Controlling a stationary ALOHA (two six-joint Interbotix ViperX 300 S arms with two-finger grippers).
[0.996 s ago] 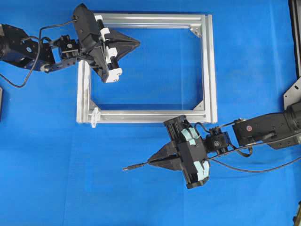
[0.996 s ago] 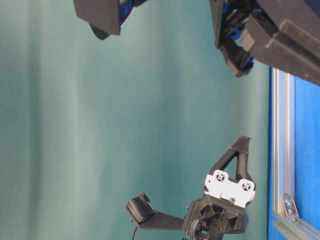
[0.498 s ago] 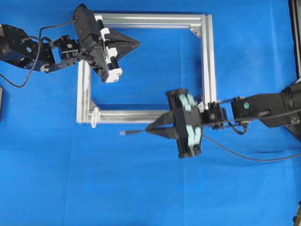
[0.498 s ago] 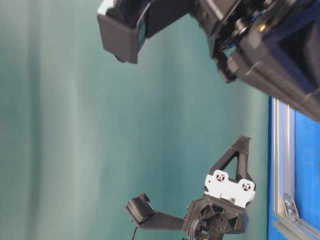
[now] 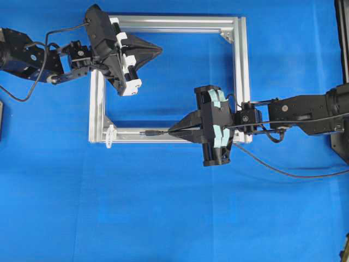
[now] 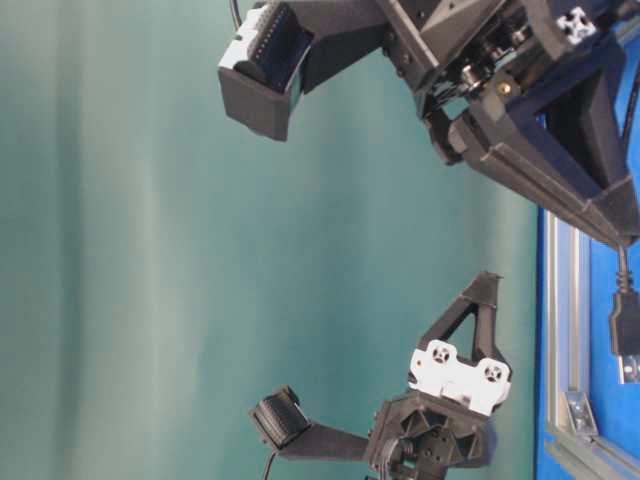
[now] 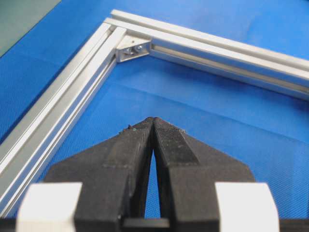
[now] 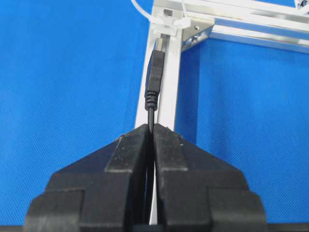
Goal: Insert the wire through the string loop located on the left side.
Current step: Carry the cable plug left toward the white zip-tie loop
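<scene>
A silver aluminium frame [image 5: 240, 76] lies on the blue cloth. The white string loop [image 5: 110, 135] sits at the frame's bottom-left corner, and the right wrist view shows the string loop [image 8: 166, 21] straight ahead of the plug. My right gripper [image 5: 172, 131] is shut on the thin black wire, hovering over the frame's bottom bar. The wire's plug [image 5: 148, 132] sticks out leftward, short of the loop, and runs along the bar [image 8: 169, 92] as plug [image 8: 154, 72]. My left gripper [image 5: 160, 50] is shut and empty over the frame's upper-left part.
The wire's slack [image 5: 272, 169] trails right across the cloth below the right arm. Triangular corner brackets [image 5: 226, 37] sit inside the frame corners. A metal bracket [image 5: 338, 112] stands at the right edge, and a dark object [image 5: 1, 117] at the left edge.
My right gripper has carried the wire straight up the overhead view, from below the frame to over its bottom bar. The plug now points along the bar at the loop. The left arm has stayed still.
</scene>
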